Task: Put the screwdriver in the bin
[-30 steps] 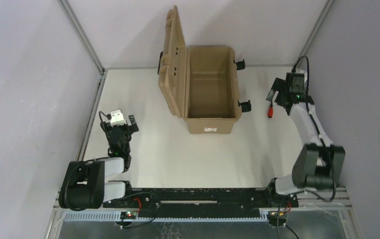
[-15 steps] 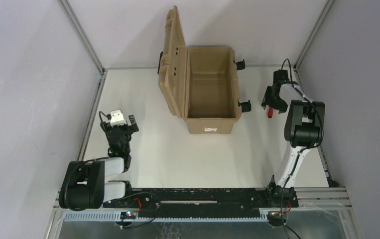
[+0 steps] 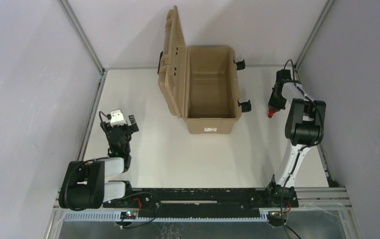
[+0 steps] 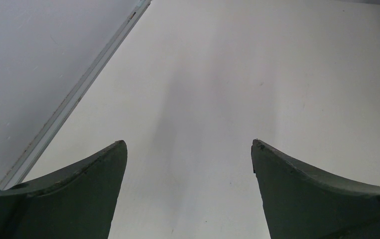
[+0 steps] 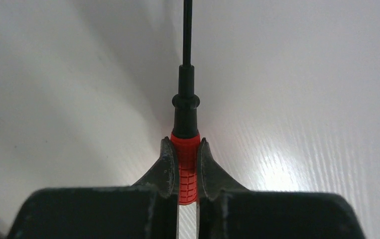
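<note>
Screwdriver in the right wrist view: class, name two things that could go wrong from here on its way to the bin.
The right gripper pinches the screwdriver by its red handle only; the long shaft could pivot or slip during lifting. Carried low, it might catch the wall of the bin or its black latch.

bin: you find it at far centre of table, standing on it; lid stands up on its left side.
screwdriver: right of bin, apart from it, betw. fingers of R gripper.
R gripper: far right, near back corner.
L gripper: near left, well apart from bin, above bare table.
</note>
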Controlling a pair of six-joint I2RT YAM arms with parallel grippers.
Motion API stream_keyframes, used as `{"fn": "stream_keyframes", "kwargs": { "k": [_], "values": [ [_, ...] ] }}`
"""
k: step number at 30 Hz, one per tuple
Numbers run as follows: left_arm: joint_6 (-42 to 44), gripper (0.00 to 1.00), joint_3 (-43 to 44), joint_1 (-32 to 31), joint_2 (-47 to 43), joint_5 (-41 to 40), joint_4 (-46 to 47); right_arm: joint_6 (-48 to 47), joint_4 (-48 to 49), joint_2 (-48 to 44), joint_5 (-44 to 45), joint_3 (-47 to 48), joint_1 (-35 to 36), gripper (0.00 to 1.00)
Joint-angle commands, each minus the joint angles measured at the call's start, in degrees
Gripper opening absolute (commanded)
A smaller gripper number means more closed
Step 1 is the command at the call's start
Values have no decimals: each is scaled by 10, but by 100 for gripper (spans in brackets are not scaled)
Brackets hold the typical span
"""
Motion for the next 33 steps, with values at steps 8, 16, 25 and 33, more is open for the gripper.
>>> {"fn": "stream_keyframes", "kwargs": {
  "k": [8,16,25,33],
  "values": [
    [0,100,26,4,0,2,33,-51,-159,-155,-7,132,-2,0],
    [0,100,25,4,-1,2,32,-39,-252,-195,3,251,60,1],
    [0,100,25,4,-1,2,32,32,-255,-171,-92,363,204,1],
    [0,100,25,4,-1,1,32,74,-190,-81,-121,399,294,2]
  ]
}}
